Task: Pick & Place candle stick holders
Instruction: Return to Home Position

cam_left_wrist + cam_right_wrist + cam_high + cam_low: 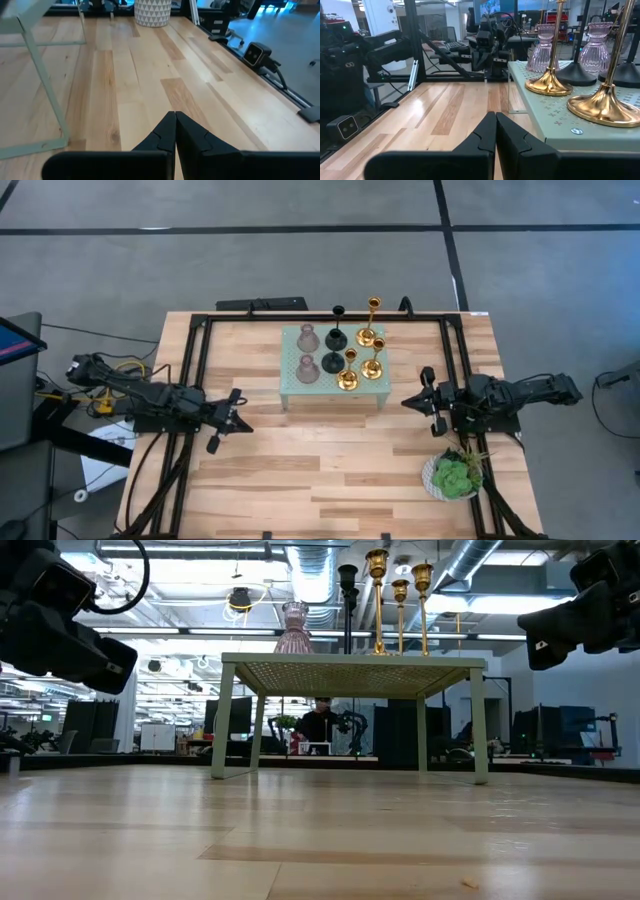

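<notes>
Several candle stick holders stand upright on their round bases on a pale green stand [292, 385] at the table's far middle: two pink [307, 337], two black [332, 361] and three gold [348, 379]. The right wrist view shows a gold base [549, 86] and a pink holder [543, 47] close by. My left gripper [243, 418] is shut and empty, hovering left of the stand. My right gripper [409, 400] is shut and empty, hovering right of the stand. Both point toward the table's middle.
A green leafy plant in a white pot [453, 476] stands near the right front, just below my right arm. The stand's thin legs [42, 75] rest on the wood. Black frame rails [190, 360] run along the table's sides. Bare wood lies between the stand and the near edge.
</notes>
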